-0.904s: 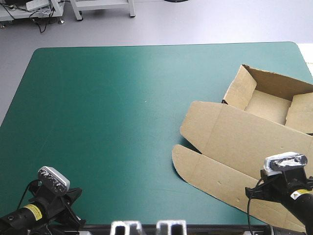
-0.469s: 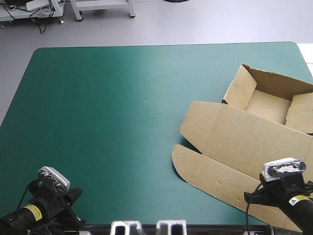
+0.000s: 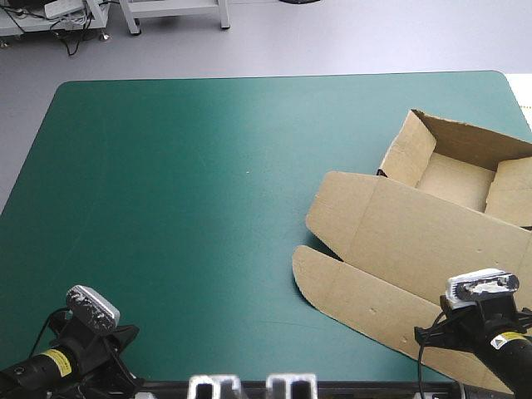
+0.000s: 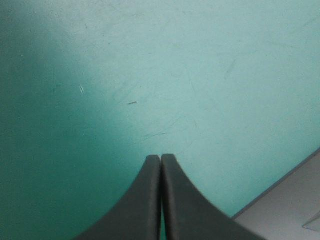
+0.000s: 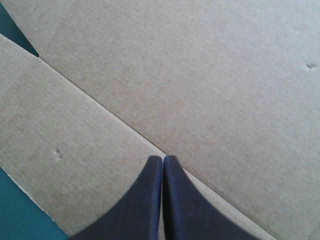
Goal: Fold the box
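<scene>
Two clenched hands at the near edge of the table [image 3: 183, 166], brown box [image 3: 391, 220] lying open on the right.

At the near left corner, left hand [image 4: 161, 157] clenched on nothing, black fingers [image 4: 142, 202] pressed together in one pointed arch over bare teal-green surface, close beside a table edge. Farther right, the box on the table's right side: tray [image 3: 453, 179] with walls raised toward the far right corner, lid [image 3: 440, 245] flat and reaching toward the near edge, rounded flap [image 3: 345, 295] flat along the lid's near-left side. At the near right, right hand [image 5: 163, 158] clenched and empty above the flat lid, fingertips together right over a crease [image 5: 100, 106] between two brown panels; cannot tell whether touching the board.
</scene>
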You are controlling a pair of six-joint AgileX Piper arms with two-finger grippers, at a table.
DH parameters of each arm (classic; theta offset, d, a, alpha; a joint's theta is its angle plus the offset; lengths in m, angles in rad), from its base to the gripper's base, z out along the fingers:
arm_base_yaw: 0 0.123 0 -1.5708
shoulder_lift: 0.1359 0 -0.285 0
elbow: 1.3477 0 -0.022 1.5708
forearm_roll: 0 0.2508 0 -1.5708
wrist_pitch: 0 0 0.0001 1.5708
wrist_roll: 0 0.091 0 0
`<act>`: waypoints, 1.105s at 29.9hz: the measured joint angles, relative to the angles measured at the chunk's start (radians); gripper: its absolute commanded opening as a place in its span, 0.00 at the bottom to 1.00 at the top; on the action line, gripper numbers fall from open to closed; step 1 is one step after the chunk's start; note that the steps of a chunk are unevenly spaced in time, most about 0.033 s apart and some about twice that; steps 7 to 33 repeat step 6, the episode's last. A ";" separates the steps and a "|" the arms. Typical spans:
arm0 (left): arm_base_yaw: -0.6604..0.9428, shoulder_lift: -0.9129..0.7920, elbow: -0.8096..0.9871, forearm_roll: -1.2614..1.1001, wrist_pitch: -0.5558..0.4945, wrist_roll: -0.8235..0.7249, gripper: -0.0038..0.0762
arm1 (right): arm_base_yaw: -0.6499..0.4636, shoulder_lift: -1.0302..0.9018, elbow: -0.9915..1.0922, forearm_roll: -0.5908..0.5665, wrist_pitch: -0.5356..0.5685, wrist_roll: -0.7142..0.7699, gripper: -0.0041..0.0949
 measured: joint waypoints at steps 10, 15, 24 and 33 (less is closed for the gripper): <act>0.073 0.000 0.000 -0.010 0.001 0.000 0.03 | 0.000 0.000 0.000 0.001 0.000 0.000 0.03; 0.073 0.000 0.000 -0.010 0.001 0.000 0.03 | 0.000 0.000 0.000 0.001 0.000 0.000 0.03; 0.073 0.000 0.000 -0.010 0.001 0.000 0.03 | 0.000 0.000 0.000 0.001 0.000 0.000 0.03; 0.073 0.000 0.000 -0.010 0.001 0.000 0.03 | 0.000 0.000 0.000 0.001 0.000 0.000 0.03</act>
